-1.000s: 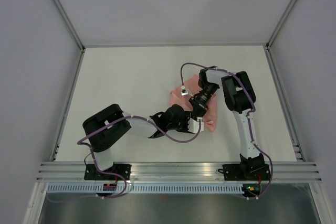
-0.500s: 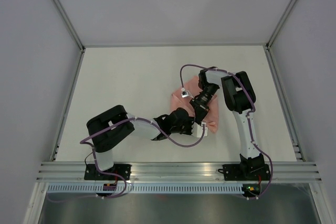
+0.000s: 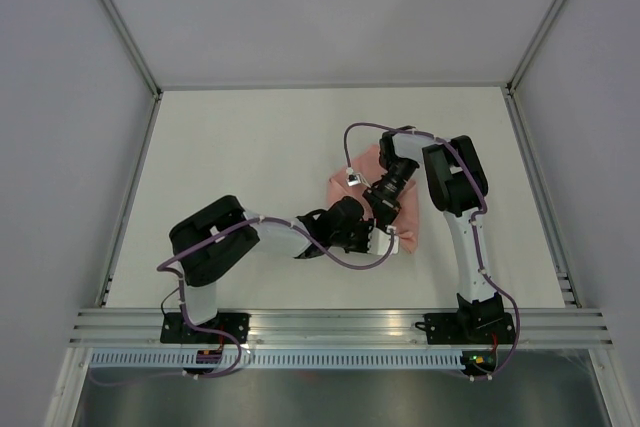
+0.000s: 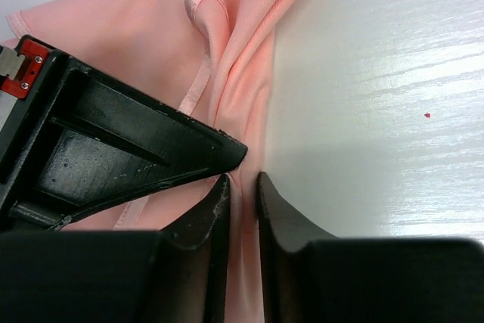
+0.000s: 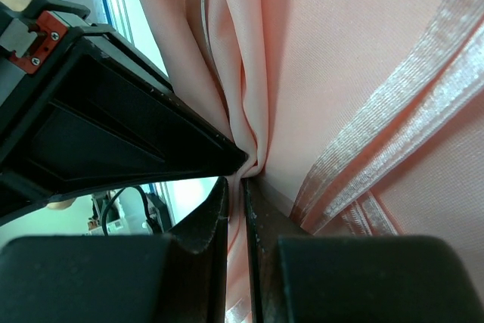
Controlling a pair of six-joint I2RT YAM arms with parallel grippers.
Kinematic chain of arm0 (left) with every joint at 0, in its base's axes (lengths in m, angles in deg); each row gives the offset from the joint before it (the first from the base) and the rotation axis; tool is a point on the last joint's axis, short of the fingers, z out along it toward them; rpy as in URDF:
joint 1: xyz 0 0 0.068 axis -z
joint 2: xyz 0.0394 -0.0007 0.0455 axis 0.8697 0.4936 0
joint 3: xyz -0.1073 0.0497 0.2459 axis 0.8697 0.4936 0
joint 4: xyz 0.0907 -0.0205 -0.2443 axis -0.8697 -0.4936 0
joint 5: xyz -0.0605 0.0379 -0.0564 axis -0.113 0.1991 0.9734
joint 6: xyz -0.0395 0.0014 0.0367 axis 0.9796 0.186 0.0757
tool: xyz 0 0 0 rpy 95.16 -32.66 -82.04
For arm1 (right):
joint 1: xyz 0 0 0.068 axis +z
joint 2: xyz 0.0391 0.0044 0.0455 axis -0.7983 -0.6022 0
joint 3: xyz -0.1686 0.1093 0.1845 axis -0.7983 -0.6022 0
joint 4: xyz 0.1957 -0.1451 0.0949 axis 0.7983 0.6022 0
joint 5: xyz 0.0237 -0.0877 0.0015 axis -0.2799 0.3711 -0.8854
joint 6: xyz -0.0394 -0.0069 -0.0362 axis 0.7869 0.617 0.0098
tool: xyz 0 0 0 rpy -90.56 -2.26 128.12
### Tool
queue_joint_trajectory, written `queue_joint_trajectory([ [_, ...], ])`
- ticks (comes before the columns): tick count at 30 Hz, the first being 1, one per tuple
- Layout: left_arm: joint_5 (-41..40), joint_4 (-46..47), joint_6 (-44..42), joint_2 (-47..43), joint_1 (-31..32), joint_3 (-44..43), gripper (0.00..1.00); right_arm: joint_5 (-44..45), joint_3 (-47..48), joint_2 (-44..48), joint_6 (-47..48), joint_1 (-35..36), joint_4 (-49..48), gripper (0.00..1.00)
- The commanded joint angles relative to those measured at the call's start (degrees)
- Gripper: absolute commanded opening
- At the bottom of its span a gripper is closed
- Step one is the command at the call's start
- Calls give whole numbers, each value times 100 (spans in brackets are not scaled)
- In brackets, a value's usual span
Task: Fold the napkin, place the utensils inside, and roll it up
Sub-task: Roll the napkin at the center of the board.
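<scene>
A: Where can something pass?
B: Bare table (image 3: 250,147), upper and left of the top view, out to the walls (image 3: 60,127).
A: Obstacles?
B: Centre right. Left arm (image 3: 280,237) lies across lower centre, right arm (image 3: 455,182) stands at right; both meet over the napkin (image 3: 335,187).

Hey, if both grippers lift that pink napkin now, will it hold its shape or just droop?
Probably droop: the napkin bunches into soft folds where the left gripper and right gripper pinch it, so it looks floppy. Its sheen suggests slippery cloth that might slide from a light pinch. Thin folds hint it is light.
</scene>
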Motion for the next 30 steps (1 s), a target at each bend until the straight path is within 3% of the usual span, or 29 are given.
queue_joint_trajectory([
  [1,412,-1252,374,447,-22,5,19,546,-28,158,370,-2,-578,0],
  [9,1141,-1823,901,578,-207,-390,6,458,-196,404,46,-2,-983,3],
  [20,2117,-2421,1587,816,-637,-725,2,291,-828,1405,-1051,-81,-2292,43],
  [23,2232,-2412,1693,851,-699,-725,2,256,-1022,1739,-1535,-186,-2783,48],
  [30,2548,-2386,1947,939,-866,-804,2,326,-1890,2548,-2668,-581,-4207,50],
])
